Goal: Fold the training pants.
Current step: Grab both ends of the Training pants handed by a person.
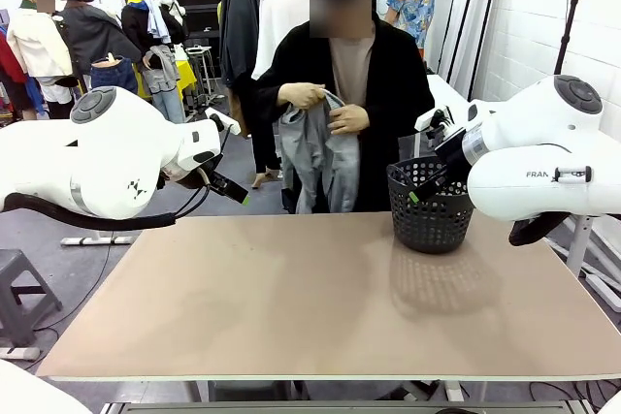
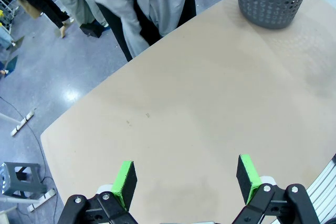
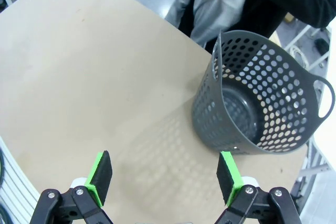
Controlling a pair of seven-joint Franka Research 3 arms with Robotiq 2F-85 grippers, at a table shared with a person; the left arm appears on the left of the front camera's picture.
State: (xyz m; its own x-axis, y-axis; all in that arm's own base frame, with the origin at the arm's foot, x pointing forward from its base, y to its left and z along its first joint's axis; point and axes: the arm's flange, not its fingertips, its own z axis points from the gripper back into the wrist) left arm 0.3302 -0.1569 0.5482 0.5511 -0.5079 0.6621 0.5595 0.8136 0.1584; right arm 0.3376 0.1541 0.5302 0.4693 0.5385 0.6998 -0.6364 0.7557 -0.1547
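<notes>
Person's hands (image 1: 347,119) hold training pants (image 1: 312,157) clear of table (image 1: 291,288), presumably before laying them out. Left gripper (image 2: 187,178) and right gripper (image 3: 165,176): jaws spread wide, empty, poised above it.

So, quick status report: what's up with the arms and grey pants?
Left gripper and right gripper open, empty. Training pants held by person, off table. Basket on table, right side.

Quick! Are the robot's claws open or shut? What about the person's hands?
Left claw: open, empty.
Right claw: open, empty.
Person's hands: holding the training pants.
</notes>
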